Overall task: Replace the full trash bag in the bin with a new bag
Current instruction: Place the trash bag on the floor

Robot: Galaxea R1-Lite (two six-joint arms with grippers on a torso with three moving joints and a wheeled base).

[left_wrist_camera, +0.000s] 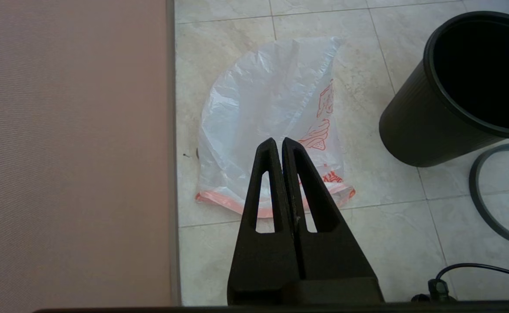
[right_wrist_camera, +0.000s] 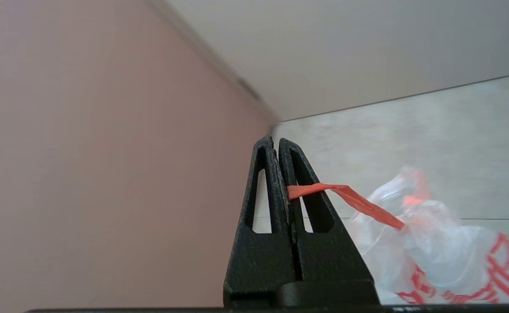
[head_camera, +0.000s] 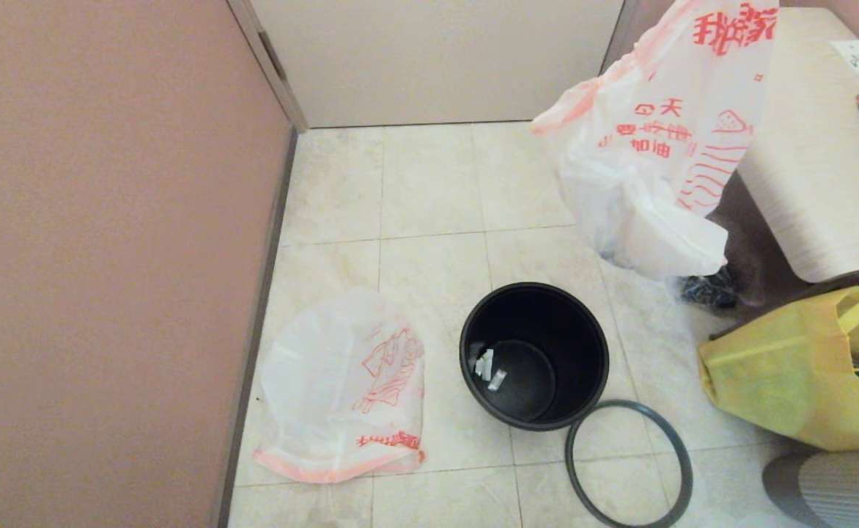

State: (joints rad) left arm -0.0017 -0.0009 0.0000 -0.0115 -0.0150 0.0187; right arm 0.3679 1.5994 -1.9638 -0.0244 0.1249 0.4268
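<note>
Two grippers: both are showing only in their own wrist views, fingers pressed together.
Hoop [head_camera: 629, 463]: lying flat on the floor tiles in the lower right of the head view, just beside the bin.
New bag [head_camera: 345, 387]: lying flat at lower left, near the pink wall.
Left gripper [left_wrist_camera: 279, 142]: hovering over the new bag, holding nothing.
Bin [head_camera: 534, 354]: standing upright at centre, with white scraps sitting inside.
Yellow tote [head_camera: 803, 370]: sitting at the right edge.
Right gripper [right_wrist_camera: 275, 141]: pinching the orange loop handle [right_wrist_camera: 348, 198].
Full trash bag [head_camera: 657, 147]: hanging off the floor at upper right.
</note>
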